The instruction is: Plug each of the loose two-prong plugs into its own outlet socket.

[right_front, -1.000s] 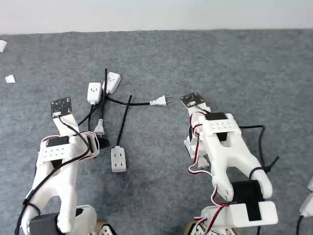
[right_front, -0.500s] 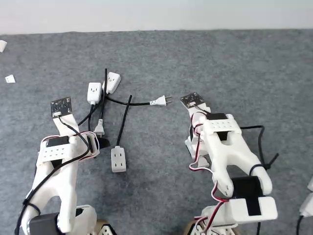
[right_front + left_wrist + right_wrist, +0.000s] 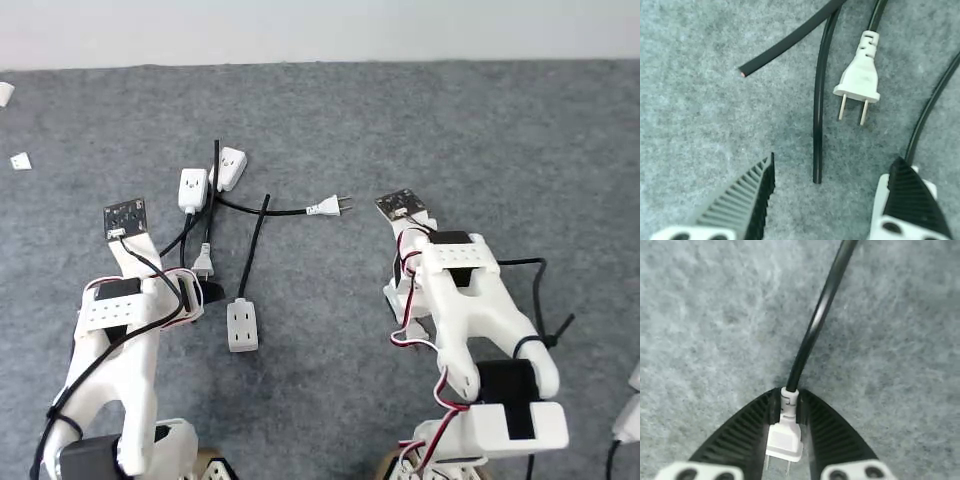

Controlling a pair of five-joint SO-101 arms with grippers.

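Grey carpet (image 3: 500, 150) covered the table, with a white wall (image 3: 320, 30) behind. Two outlet sockets (image 3: 192, 188) lay side by side, and a third socket (image 3: 241, 325) lay nearer the arms, slots up. The right gripper (image 3: 788, 394) was clamped on a white two-prong plug (image 3: 784, 440), prongs toward the wrist and cord (image 3: 815, 325) running ahead. The left gripper (image 3: 835, 162) stood wide apart and empty. A second plug (image 3: 858, 80) lay just ahead, prongs toward it.

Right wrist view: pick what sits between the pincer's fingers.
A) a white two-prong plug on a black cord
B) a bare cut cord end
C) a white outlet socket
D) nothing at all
A: the right pincer is closed on the white two-prong plug, and its black cord runs away over the grey carpet.
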